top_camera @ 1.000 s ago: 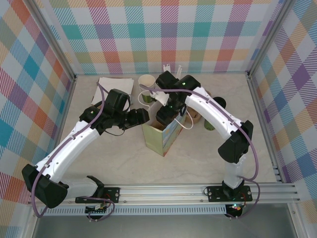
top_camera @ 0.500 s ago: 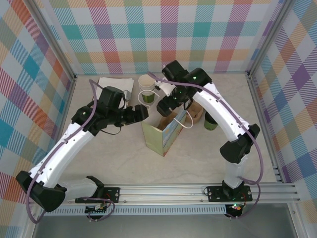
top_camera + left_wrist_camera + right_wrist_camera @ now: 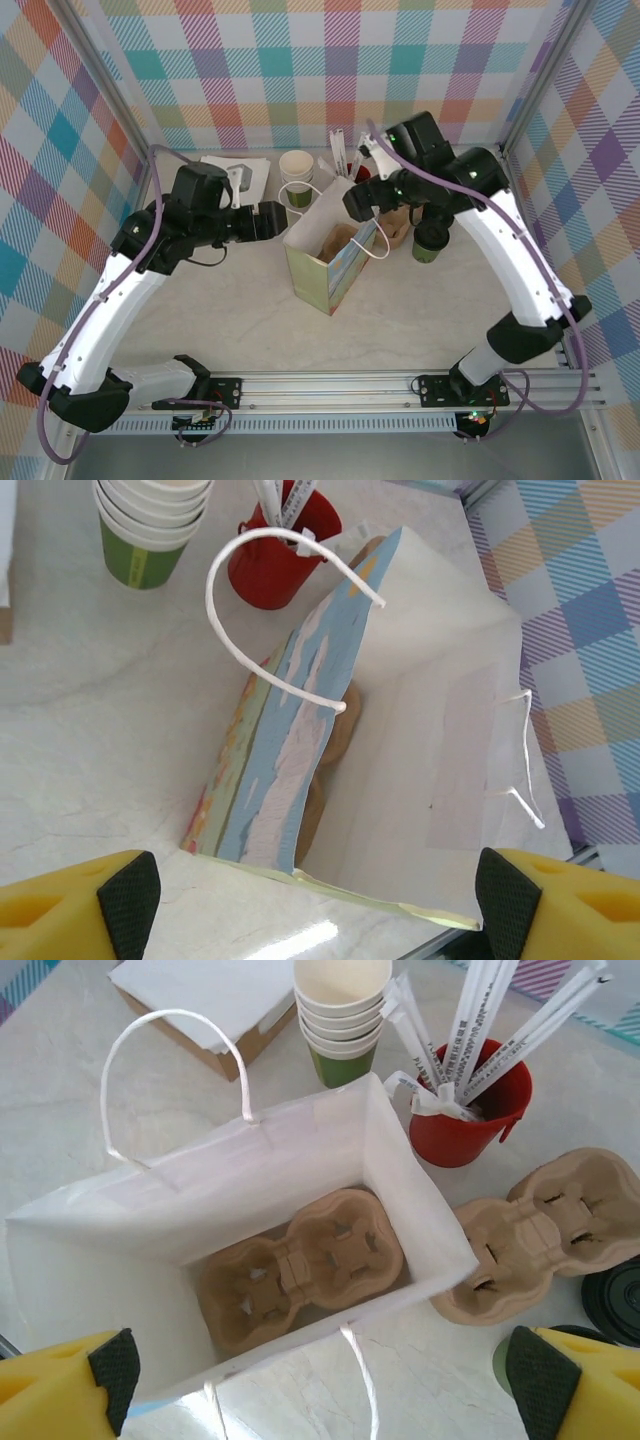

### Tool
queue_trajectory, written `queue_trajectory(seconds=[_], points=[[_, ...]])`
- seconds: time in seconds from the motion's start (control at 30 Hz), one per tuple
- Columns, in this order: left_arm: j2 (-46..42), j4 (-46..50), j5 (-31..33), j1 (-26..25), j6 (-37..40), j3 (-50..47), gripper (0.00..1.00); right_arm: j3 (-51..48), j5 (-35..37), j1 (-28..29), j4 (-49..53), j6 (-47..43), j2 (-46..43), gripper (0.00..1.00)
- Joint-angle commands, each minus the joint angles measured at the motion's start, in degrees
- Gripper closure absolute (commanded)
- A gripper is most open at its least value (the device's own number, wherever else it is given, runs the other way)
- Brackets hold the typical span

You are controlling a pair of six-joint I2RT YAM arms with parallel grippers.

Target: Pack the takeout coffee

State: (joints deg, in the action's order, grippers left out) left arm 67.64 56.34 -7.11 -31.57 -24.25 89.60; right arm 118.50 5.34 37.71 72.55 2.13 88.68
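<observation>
Left pincer: the left pincer (image 3: 262, 218) hovers just left of the bag, fingers spread wide and holding nothing.
Bag: a white paper bag with a painted side and string handles (image 3: 315, 275) stands open on the pale desk (image 3: 230, 310). A brown pulp cup carrier (image 3: 300, 1265) lies flat on its floor, both sockets vacant.
Right pincer: the right pincer (image 3: 330, 1368) hangs above the bag's mouth, fingers likewise spread and empty.
Takeout coffee: a small olive-green paper cup with a round black plastic lid (image 3: 432, 238) stands upright on the desk, right of the bag and just beside a second pulp carrier (image 3: 545, 1225). It is not yet packed.
Bearing: the cup lies to the right of the right pincer, long axis vertical, its lid at the lower right edge of the right wrist view.
Nearer arm: the right, by judgement, since the bag stands between the left pincer and the cup.
</observation>
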Motion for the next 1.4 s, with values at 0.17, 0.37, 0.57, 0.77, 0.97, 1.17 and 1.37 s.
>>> queue_trajectory(seconds=[0.17,0.37,0.57,0.77,0.97,1.17,1.37], points=[[3.52,4.82,3.17,0.2,7.39,6.99,0.17,-16.59,1.23,-0.88,-10.91,7.16,-12.89,0.0],[7.3,7.08,3.17,0.24,10.78,11.64,0.17,-25.16,2.2,-0.89,-13.09,9.52,-19.91,0.0],[11.15,9.44,2.75,0.2,15.04,16.95,0.17,-32.94,2.03,-0.89,-15.69,13.34,-26.13,0.0],[15.77,11.43,0.84,0.11,18.3,22.57,0.18,-42.88,1.89,-0.89,-20.03,18.83,-33.33,0.0],[21.02,12.89,0.7,-0.83,20.61,28.34,0.19,-50.25,1.4,-0.89,-22.14,23.93,-37.45,0.0],[27.46,15.1,1.18,-2.75,23.23,36.55,0.19,-56.25,0.6,-0.89,-24.36,28.1,-38.84,0.0],[34.88,18.93,4.06,-5.29,26.47,45.08,0.19,-58.47,1.83,-0.89,-24.42,28.7,-39.09,0.0]])
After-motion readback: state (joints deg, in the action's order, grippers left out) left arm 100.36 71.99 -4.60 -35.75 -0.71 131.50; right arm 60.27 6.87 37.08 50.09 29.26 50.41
